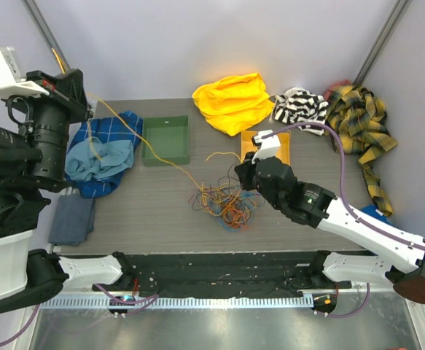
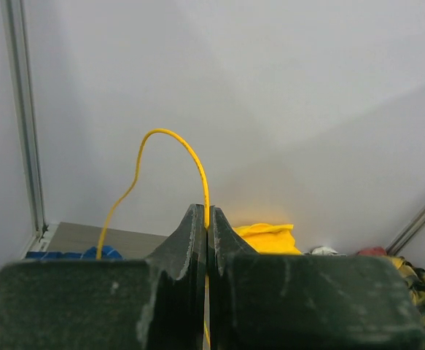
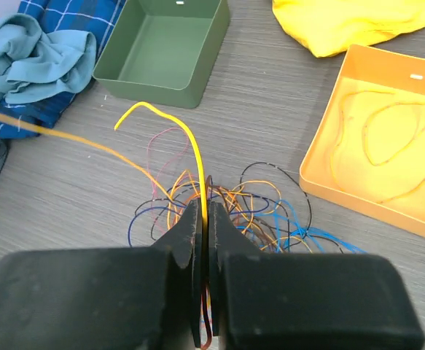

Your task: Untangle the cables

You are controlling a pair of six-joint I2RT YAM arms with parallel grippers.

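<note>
The cables (image 1: 223, 200) lie as a tangle of orange, yellow, blue and dark wires mid-table. My left gripper (image 2: 208, 219) is raised high at the far left (image 1: 87, 98), shut on one long yellow cable (image 2: 172, 135). That cable slopes down across the table into the tangle (image 1: 161, 159). My right gripper (image 3: 207, 211) is raised above the tangle. It is shut on another yellow cable (image 3: 190, 142), whose free end curls upward, and a brown strand is caught with it. The rest of the tangle (image 3: 270, 211) spreads below its fingertips.
A green tray (image 1: 165, 140) stands left of the tangle. An orange tray (image 3: 387, 146) holding a loose orange wire stands to the right. Blue and teal cloths (image 1: 99, 153) lie at the left. Yellow (image 1: 232, 102), striped (image 1: 299, 106) and plaid (image 1: 358, 124) cloths lie at the back.
</note>
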